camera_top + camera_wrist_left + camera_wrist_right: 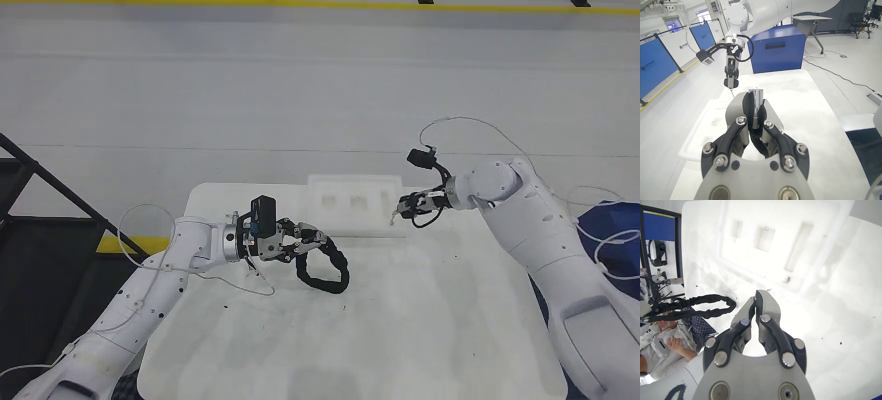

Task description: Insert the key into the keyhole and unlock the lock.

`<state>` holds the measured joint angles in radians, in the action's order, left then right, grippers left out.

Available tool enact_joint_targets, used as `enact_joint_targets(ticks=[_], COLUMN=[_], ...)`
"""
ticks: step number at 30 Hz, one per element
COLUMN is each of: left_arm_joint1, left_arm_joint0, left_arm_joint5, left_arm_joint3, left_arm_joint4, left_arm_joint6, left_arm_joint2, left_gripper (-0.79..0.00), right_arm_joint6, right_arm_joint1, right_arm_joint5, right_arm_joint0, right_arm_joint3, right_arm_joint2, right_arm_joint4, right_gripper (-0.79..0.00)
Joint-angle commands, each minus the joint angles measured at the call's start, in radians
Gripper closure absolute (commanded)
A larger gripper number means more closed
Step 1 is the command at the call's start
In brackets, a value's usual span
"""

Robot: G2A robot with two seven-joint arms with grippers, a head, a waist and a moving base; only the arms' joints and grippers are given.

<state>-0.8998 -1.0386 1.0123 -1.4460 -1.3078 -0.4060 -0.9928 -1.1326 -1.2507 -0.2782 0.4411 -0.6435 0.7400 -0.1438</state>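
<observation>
Top view first: the lock [325, 268], a black sleeved chain loop with a chrome cylinder, is held over the white table [420, 320] by the left gripper [300, 243], fingers clamped on the cylinder. Whether the loop touches the tabletop cannot be told. Across from it, the key [731, 83] is pinched by its black head in the right gripper [731, 76], fingers closed tight, blade angled downward. Key and lock are kept apart, the cylinder's free end pointed toward the key. A white foam tray [350, 190] with shallow recesses is seen at the table's far edge, near the key.
</observation>
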Motion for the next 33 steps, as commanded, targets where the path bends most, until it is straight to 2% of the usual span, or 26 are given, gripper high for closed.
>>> enact_joint_targets(ticks=[1,16,33], left_arm_joint1=[0.000,0.000,0.000], left_arm_joint0=[0.000,0.000,0.000], left_arm_joint5=[0.000,0.000,0.000], left_arm_joint3=[0.000,0.000,0.000], left_arm_joint4=[0.000,0.000,0.000], left_arm_joint6=[0.000,0.000,0.000], left_arm_joint2=[0.000,0.000,0.000], left_gripper=[0.000,0.000,0.000], right_arm_joint6=[0.003,0.048,0.048], right_arm_joint1=[-0.011,-0.092,-0.092], right_arm_joint5=[-0.011,-0.082,-0.082], right_arm_joint0=[-0.009,-0.077,-0.077], right_arm_joint3=[0.040,0.265,0.265], right_arm_joint2=[-0.012,-0.050,-0.050], right_arm_joint4=[0.000,0.036,0.036], right_gripper=[0.000,0.000,0.000])
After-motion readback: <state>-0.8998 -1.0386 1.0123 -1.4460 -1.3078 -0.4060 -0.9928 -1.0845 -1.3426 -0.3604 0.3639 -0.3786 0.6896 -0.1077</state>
